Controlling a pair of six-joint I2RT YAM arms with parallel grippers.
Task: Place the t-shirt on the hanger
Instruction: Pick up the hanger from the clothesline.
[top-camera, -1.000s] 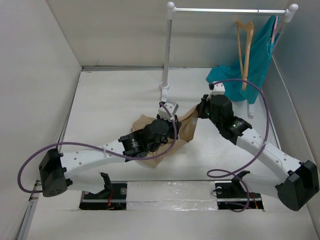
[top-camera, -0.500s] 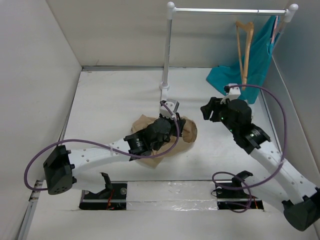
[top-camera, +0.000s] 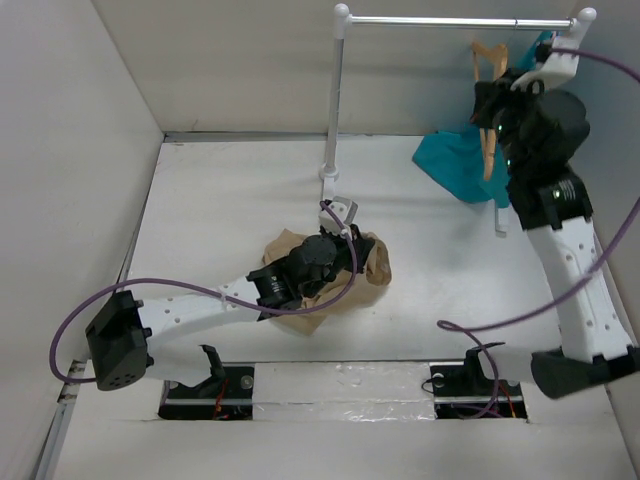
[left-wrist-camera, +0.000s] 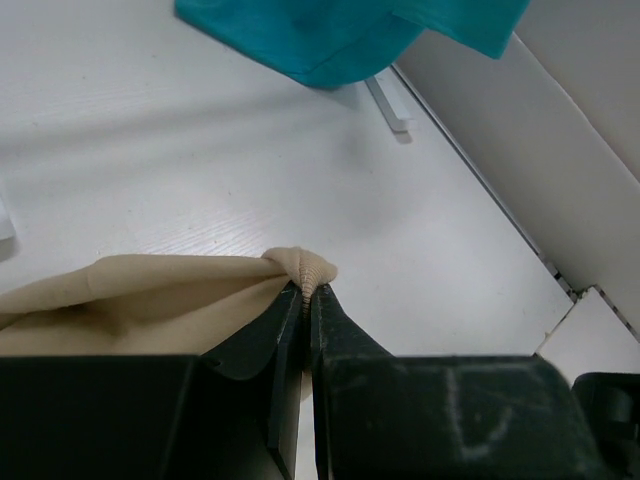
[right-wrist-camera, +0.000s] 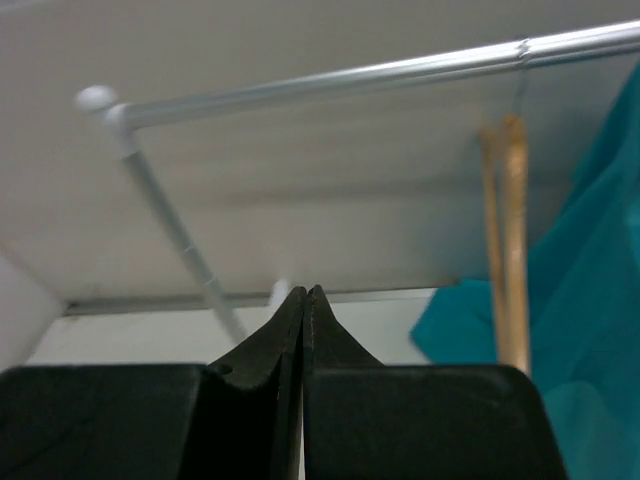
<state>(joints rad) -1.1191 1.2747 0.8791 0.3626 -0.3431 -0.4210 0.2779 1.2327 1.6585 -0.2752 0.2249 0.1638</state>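
**Left jaws on shirt, right arm up at the hanger**

Landmark: the white rack post (top-camera: 334, 100), which stands upright at the far side of the table (top-camera: 220, 200).

- The t-shirt (top-camera: 377, 262) is tan and crumpled in a low heap. It lies on the table on the near side of the post's foot, toward the arm bases, and is no part of it is on the hanger.
- The left gripper (left-wrist-camera: 308, 291) is well above the heap. The left wrist view shows its jaws clamped on a small ribbed fold at the shirt's edge. The fold bulges just past the tips, and the rest of the cloth trails off to the left of that view.
- The left forearm passes above the heap and hides much of it from above.
- The rail (top-camera: 450, 20) runs right from the top of the post.
- The hanger (right-wrist-camera: 508, 250) is light wood and hangs from the rail at the end far from the post.
- The teal garment (top-camera: 455, 165) also hangs at that far end, just beside the hanger. Its lower part spreads back toward the post.
- The right gripper (right-wrist-camera: 303, 293) is raised high at the far end of the rail, close to the hanger. Its jaws are pressed together with nothing between them.
- In the right wrist view the hanger sits off to the right of the tips, apart from them, and the post crosses behind on the left.
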